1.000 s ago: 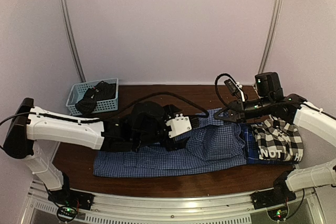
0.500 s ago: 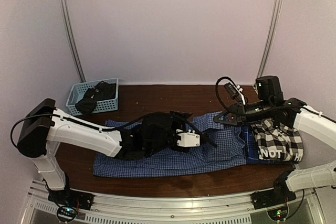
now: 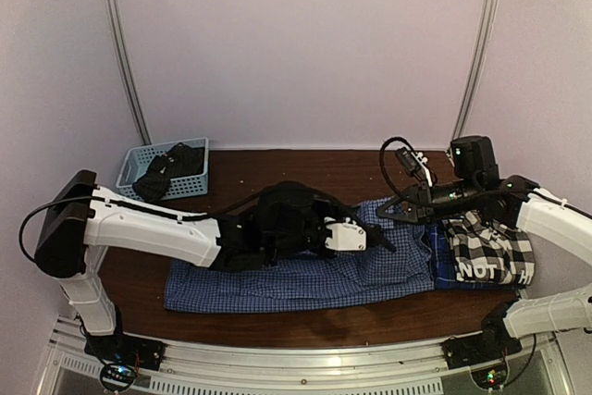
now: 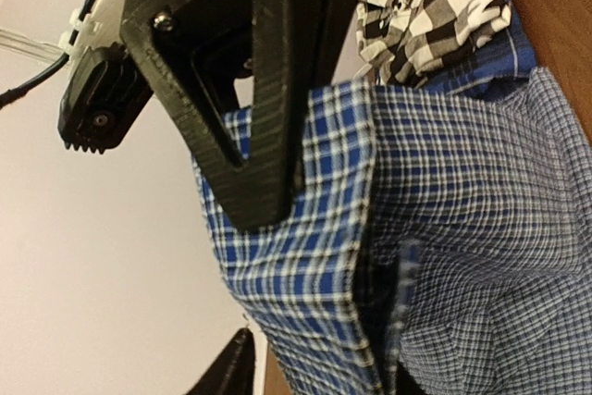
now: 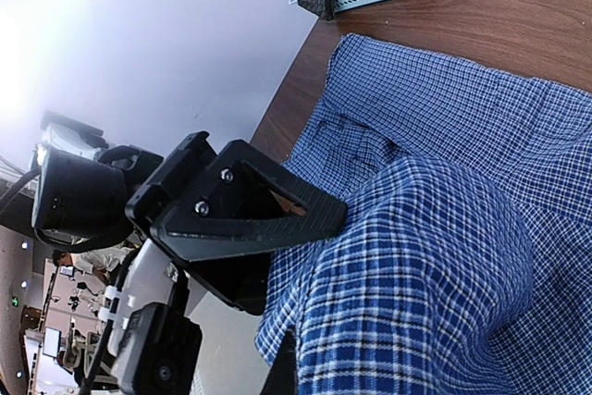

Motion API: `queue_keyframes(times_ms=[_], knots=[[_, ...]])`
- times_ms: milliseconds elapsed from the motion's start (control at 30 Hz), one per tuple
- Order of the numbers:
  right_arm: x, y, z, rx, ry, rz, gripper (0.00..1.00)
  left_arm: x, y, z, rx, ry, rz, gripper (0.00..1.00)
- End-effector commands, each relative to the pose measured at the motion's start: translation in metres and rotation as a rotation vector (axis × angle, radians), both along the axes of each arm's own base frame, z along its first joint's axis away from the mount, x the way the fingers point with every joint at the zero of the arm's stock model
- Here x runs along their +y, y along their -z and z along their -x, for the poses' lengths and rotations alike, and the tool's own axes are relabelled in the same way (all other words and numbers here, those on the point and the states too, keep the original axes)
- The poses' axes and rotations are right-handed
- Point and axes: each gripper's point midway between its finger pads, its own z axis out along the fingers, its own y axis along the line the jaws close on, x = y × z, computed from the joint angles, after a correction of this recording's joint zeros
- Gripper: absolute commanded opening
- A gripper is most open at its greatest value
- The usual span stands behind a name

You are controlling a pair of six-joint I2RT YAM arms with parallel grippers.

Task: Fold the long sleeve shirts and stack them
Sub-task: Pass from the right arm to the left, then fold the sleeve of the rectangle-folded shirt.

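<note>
Holding the blue check shirt (image 5: 416, 265) clamped in our right hand (image 3: 386, 213), centre right, we likely raise its edge for our left hand (image 3: 377, 241), whose closure we cannot tell.

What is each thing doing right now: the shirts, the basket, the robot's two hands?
check shirt: spread out, mostly flat, one edge lifted.
dark plaid shirt: folded under the black-and-white shirt.
black-and-white shirt: crumpled.
basket: upright, dark cloth inside.
right gripper: shut on check shirt.
left gripper: at the lifted edge, open or shut unclear.
</note>
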Motion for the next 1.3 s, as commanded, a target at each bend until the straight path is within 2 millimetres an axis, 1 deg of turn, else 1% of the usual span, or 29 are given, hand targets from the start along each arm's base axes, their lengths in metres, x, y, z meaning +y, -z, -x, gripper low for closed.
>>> queue_keyframes(times_ms=[0,133,267,367,400,433,467,500,533,567,600,667,767,900,933,1033,1133,1267], knots=[[-0.001,-0.005,0.0,-0.027,-0.003,-0.017,0.0,-0.007,0.002,0.009,0.051,0.048,0.006,0.3],[-0.002,-0.005,0.001,-0.031,0.002,-0.012,0.0,-0.005,0.001,0.011,0.088,0.051,0.013,0.15],[-0.003,-0.007,0.001,-0.035,0.008,-0.011,0.0,-0.001,-0.001,0.01,0.102,0.029,0.016,0.0],[-0.004,-0.005,0.001,-0.032,0.013,-0.005,0.0,0.002,-0.004,0.01,0.108,0.022,0.021,0.0],[-0.004,-0.005,0.001,-0.033,0.015,-0.002,0.02,0.002,-0.004,0.01,0.115,0.022,0.02,0.0],[-0.005,-0.005,0.001,-0.034,0.018,0.0,0.07,0.003,-0.005,0.011,0.123,0.02,0.022,0.0],[-0.006,-0.005,0.001,-0.036,0.023,0.006,0.14,0.004,-0.008,0.011,0.13,0.017,0.024,0.0],[-0.007,-0.005,0.002,-0.04,0.026,0.013,0.23,0.005,-0.009,0.011,0.141,0.014,0.024,0.0],[-0.009,-0.006,0.003,-0.047,0.031,0.02,0.36,0.005,-0.01,0.011,0.155,0.008,0.022,0.0],[-0.011,-0.007,0.003,-0.055,0.039,0.031,0.46,0.008,-0.01,0.011,0.17,0.0,0.012,0.0],[-0.014,-0.008,0.005,-0.057,0.046,0.048,0.55,0.01,-0.012,0.012,0.184,-0.006,0.006,0.0],[-0.02,-0.011,0.007,-0.073,0.063,0.085,0.64,0.013,-0.015,0.013,0.221,-0.02,-0.003,0.0],[-0.033,-0.022,0.01,-0.117,0.109,0.14,0.68,0.018,-0.015,0.022,0.312,-0.009,-0.052,0.0],[-0.048,-0.042,0.011,-0.175,0.17,0.19,0.68,0.019,-0.018,0.039,0.44,0.023,-0.104,0.0],[-0.052,-0.051,0.01,-0.201,0.193,0.198,0.68,0.019,-0.019,0.044,0.461,0.027,-0.114,0.0],[-0.064,-0.065,0.003,-0.244,0.263,0.248,0.68,0.019,-0.02,0.063,0.488,0.037,-0.149,0.0],[-0.075,-0.067,-0.011,-0.261,0.329,0.315,0.69,0.02,-0.019,0.084,0.486,0.041,-0.185,0.0],[-0.083,-0.056,-0.032,-0.254,0.398,0.375,0.69,0.022,-0.025,0.115,0.492,0.063,-0.226,0.0]])
